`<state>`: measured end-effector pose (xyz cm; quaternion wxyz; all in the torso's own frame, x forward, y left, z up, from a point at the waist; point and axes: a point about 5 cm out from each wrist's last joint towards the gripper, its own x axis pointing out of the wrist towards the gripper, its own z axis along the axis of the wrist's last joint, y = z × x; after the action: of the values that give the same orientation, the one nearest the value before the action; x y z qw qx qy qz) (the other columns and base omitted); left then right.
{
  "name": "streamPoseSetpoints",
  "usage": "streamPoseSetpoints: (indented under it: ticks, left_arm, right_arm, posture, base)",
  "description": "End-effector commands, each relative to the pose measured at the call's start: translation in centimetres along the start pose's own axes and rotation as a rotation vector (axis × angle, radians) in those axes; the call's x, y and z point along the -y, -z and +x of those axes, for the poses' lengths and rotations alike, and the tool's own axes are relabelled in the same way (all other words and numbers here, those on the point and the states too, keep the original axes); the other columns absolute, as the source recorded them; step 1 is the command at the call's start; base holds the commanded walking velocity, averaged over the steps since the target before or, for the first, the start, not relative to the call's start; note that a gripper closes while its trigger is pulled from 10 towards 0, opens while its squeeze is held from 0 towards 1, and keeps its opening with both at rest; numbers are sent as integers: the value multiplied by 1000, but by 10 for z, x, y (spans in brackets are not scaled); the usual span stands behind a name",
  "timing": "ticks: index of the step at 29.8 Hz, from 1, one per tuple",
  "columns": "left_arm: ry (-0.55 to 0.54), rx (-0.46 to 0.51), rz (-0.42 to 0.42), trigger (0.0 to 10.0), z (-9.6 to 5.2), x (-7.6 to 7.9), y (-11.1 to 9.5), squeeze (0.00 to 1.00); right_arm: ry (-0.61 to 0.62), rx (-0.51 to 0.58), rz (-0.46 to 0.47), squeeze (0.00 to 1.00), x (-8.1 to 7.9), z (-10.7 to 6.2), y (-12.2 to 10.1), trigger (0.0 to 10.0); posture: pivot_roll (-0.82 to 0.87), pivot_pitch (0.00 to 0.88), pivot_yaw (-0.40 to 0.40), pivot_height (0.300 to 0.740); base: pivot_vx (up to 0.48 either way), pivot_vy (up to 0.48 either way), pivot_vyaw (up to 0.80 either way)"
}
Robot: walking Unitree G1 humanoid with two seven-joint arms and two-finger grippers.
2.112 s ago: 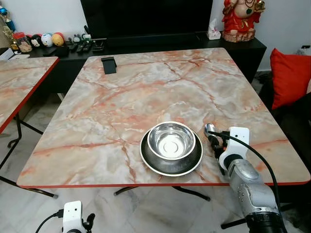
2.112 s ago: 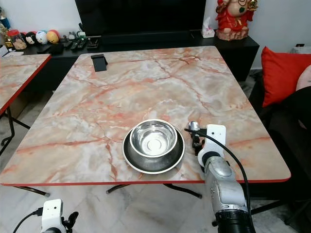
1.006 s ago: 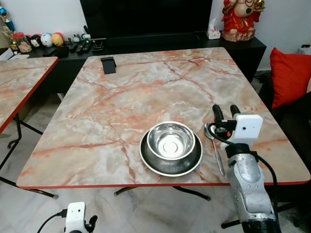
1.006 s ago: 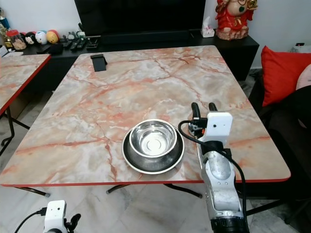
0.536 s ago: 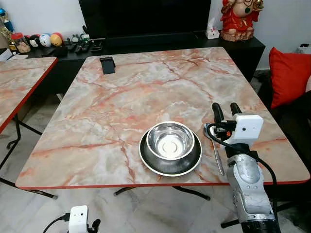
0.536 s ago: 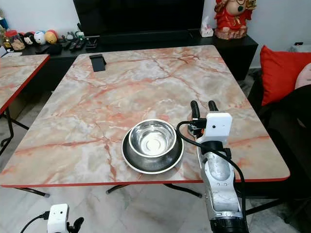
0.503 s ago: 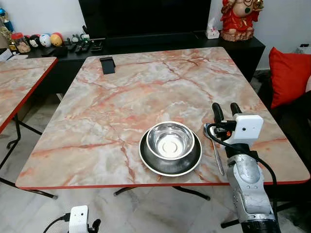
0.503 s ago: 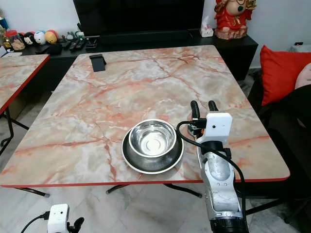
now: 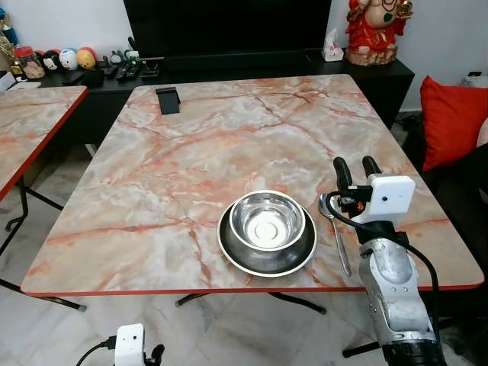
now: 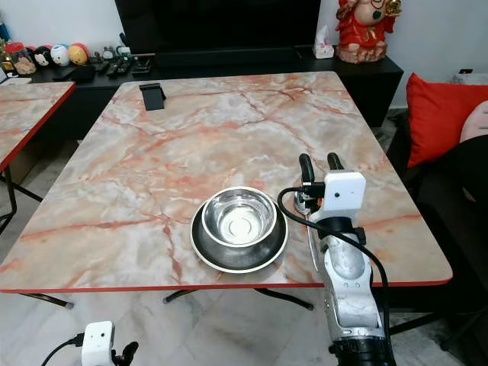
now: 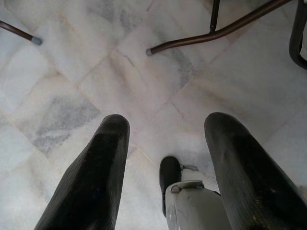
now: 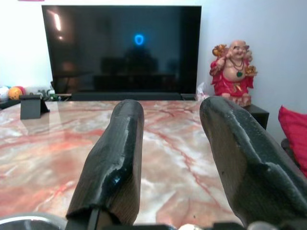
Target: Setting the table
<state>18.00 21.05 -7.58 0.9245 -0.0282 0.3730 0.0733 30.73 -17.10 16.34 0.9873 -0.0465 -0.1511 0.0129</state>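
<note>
While the left gripper (image 11: 163,163) hangs parted and empty below the table (image 9: 191,152), the spoon (image 9: 336,232) lies right of the bowl (image 9: 268,221); if lowered carelessly, it could be knocked by the empty, spread right gripper (image 9: 353,169).

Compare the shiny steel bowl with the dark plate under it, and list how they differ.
The round shiny steel bowl is deep with raised walls, while the round dark plate is shallow and flat. The bowl is narrower, so the plate's rim shows all around it. The bowl sits on the plate; the plate rests directly on the marble-patterned table. The bowl is bright and mirror-like, the plate darker. Both are round and stacked together beside the metal spoon.
</note>
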Motion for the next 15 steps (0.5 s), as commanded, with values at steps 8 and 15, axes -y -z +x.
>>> streamPoseSetpoints:
  ticks: [8,15]
  left_arm:
    - [-25,17,-24,10000,0,-3,-2,0]
    - [-28,8,-24,10000,0,-3,-1,0]
  right_arm:
    - [-21,4,12,0,-6,5,-3,10000]
    - [-10,9,18,0,-6,6,-4,10000]
  posture:
    - [-124,0,28,740]
    - [-114,0,35,740]
  base:
    - [0,0,0]
    - [0,0,0]
